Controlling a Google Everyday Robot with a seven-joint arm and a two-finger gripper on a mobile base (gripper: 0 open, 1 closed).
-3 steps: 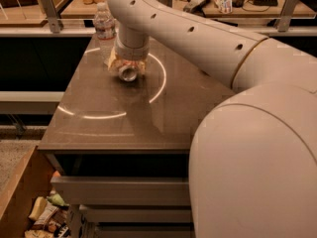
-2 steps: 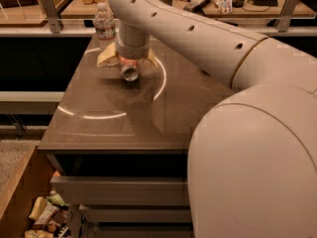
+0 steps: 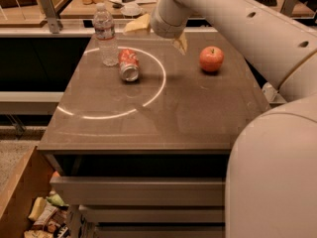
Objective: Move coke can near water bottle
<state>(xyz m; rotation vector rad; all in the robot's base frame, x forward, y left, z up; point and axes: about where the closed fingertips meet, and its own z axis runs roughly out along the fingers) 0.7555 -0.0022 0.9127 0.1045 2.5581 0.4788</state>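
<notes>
The coke can [image 3: 129,65] lies on its side on the brown table [image 3: 148,118], its silver end towards me, just right of the water bottle [image 3: 105,34]. The bottle stands upright at the table's far left, a small gap from the can. My gripper [image 3: 159,32] hangs above the far middle of the table, up and to the right of the can. It is open and empty, with one yellowish finger [image 3: 137,24] to the left and the other finger [image 3: 181,42] to the right.
A red apple [image 3: 211,59] sits at the table's far right. My arm [image 3: 247,29] crosses the upper right. An open drawer [image 3: 42,217] with snack packets is at lower left. A counter [image 3: 109,1] with small items stands behind the table.
The gripper was down over the can; it has let go, risen and moved right. The can now lies free beside the bottle, and the apple has come into view.
</notes>
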